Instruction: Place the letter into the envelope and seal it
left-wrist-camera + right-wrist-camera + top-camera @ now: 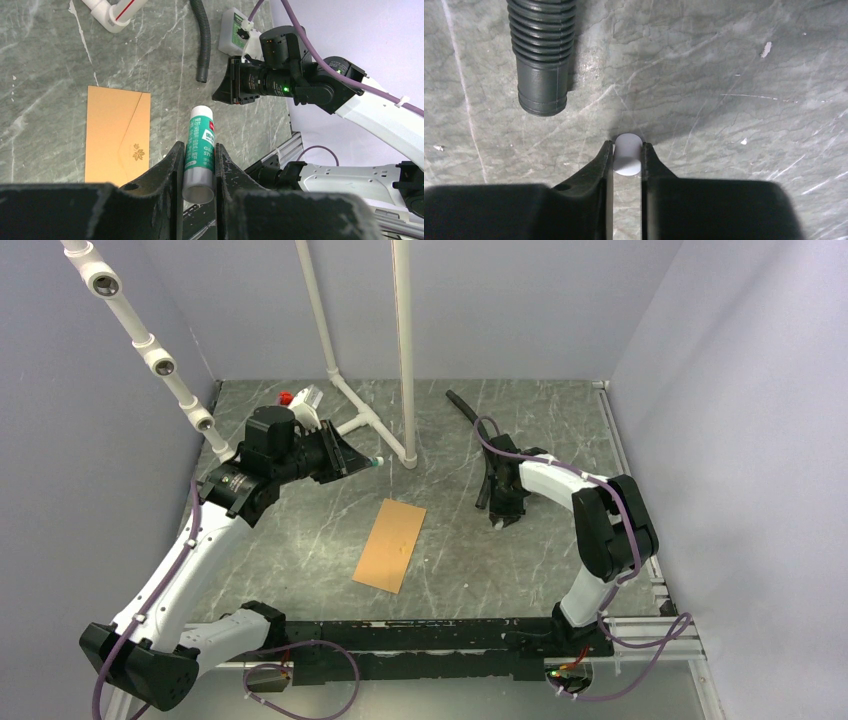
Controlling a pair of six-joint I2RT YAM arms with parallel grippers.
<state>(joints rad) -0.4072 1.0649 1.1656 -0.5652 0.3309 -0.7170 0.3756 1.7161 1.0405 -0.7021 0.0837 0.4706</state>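
Marbled grey table (50, 50), green-labelled glue stick (200, 145), leaf-stamped envelope (107, 130)

The envelope (117, 135) is seen in plain orange-brown kraft, marked only by 1 small darker leaf emblem (138, 152) at the flap's point, and the table (300, 540) is patterned in grey-green marble with white veins. The glue stick (200, 145) is shown with a white body, a green label printed in white and a red patch, while the cap (627, 156) is plain white. The left arm (170, 575) and right arm (550, 475) are finished in white and black with purple cables (300, 27), the left gripper (199, 150), right gripper (627, 150) and ribbed hose (543, 55) in black, the pipes (403, 340) in white.
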